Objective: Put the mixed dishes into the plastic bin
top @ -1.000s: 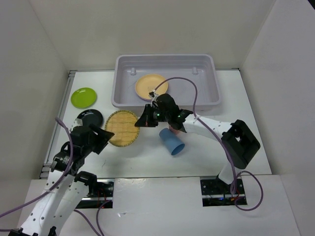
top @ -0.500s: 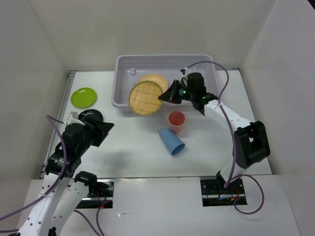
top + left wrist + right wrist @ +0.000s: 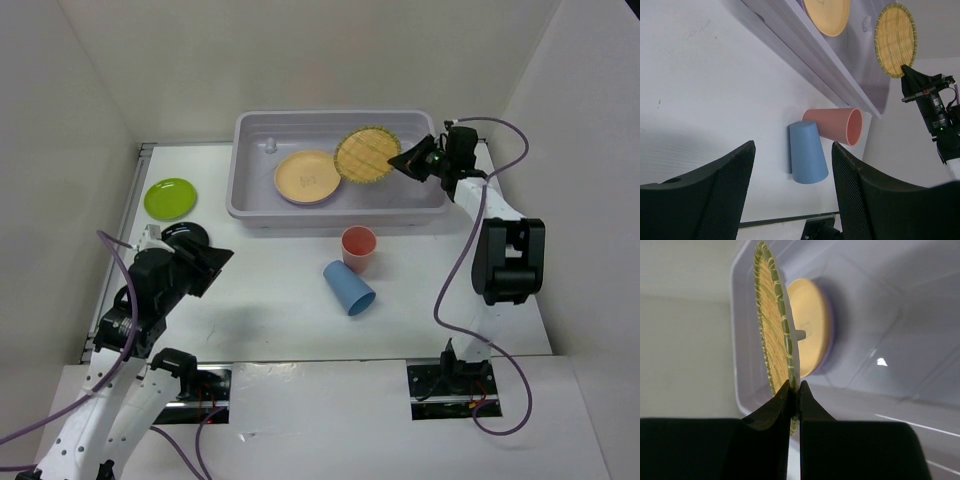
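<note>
My right gripper [image 3: 403, 160] is shut on the rim of the woven tan plate [image 3: 367, 154] and holds it on edge, tilted, over the right half of the plastic bin [image 3: 338, 117]. In the right wrist view its jaws [image 3: 795, 389] pinch the plate's edge [image 3: 771, 337]. An orange-yellow plate [image 3: 308, 176] lies in the bin on a lavender plate [image 3: 829, 330]. A salmon-red cup [image 3: 358, 249] stands and a blue cup [image 3: 349, 288] lies on the table in front of the bin. My left gripper [image 3: 208, 264] is open and empty at the left, and both cups show in its view [image 3: 807, 159].
A lime green plate [image 3: 171, 197] lies at the far left of the table. A black plate [image 3: 185, 235] lies just below it, partly hidden by my left arm. White walls enclose the table on three sides.
My right gripper took the woven plate from my left gripper left of centre, lifted it and carried it right over the bin. My left gripper drew back a little.
</note>
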